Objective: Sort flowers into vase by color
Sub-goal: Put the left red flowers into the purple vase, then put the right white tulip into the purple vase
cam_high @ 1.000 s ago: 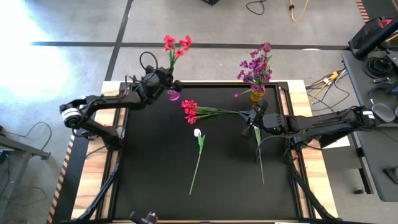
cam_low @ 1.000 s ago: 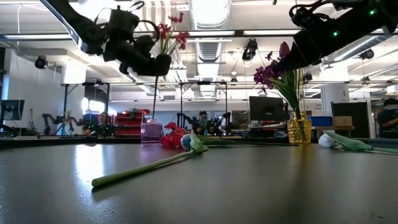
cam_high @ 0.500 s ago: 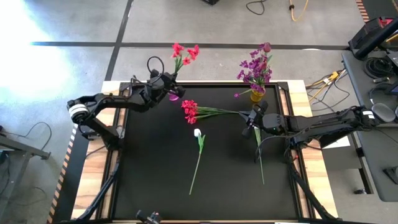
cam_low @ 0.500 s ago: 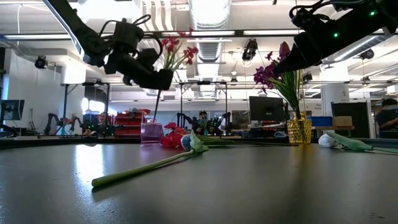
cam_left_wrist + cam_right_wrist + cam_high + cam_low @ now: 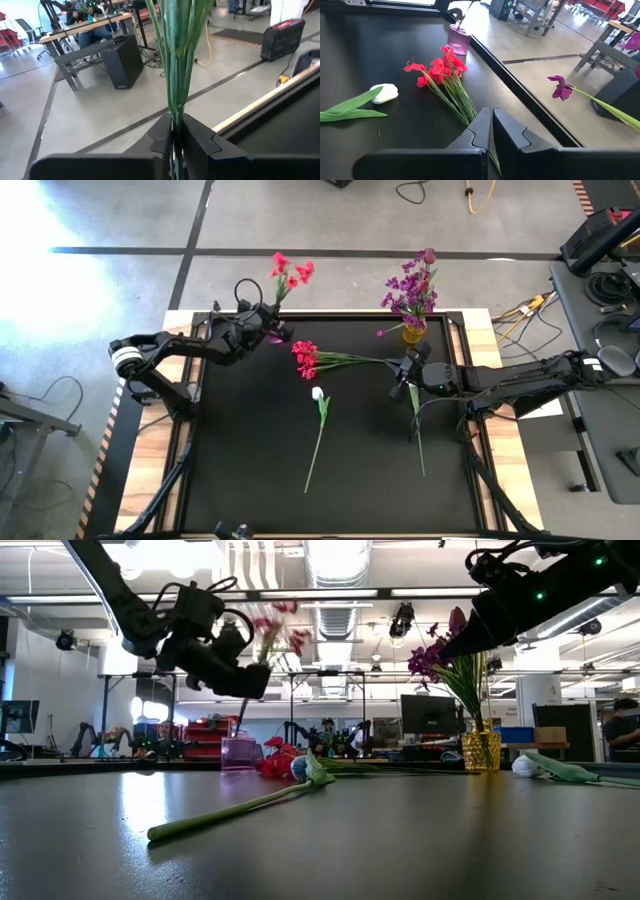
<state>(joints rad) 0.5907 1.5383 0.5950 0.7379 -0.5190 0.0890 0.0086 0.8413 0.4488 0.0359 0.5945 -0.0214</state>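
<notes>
My left gripper (image 5: pixel 263 331) hovers over the table's far left part, shut on a red flower (image 5: pixel 288 270) whose blooms stand up beyond the far edge. The pink vase (image 5: pixel 238 752) stands right below it. A second red flower (image 5: pixel 305 358) lies flat on the table, stems pointing at my right gripper (image 5: pixel 403 373). That gripper is shut and hangs above the stem ends (image 5: pixel 470 110), touching nothing. A white-budded flower (image 5: pixel 318 394) lies mid-table. Purple flowers (image 5: pixel 410 288) stand in a gold vase (image 5: pixel 481 750). My left gripper pinches the red flower's green stems (image 5: pixel 176 107) between its two fingers, low on the stems. The fingers lie across the stems. The flower is lifted clear and nearly upright, blooms (image 5: pixel 272 625) above the fingers. A short stem end (image 5: pixel 240 720) hangs below, over the pink vase.
Another green stem (image 5: pixel 416 430) lies on the table's right part, under my right arm. One purple bloom (image 5: pixel 562 87) droops sideways from the gold vase. The near half of the black table holds only the white flower's stem and the lower part of the other green stem. Room furniture and people show beyond the far edge.
My left gripper has come down toward the pink vase with the red flower, staying shut on it. The flower has swayed, its blooms swinging toward the table's right and then back toward its left. My right arm has kept still.
</notes>
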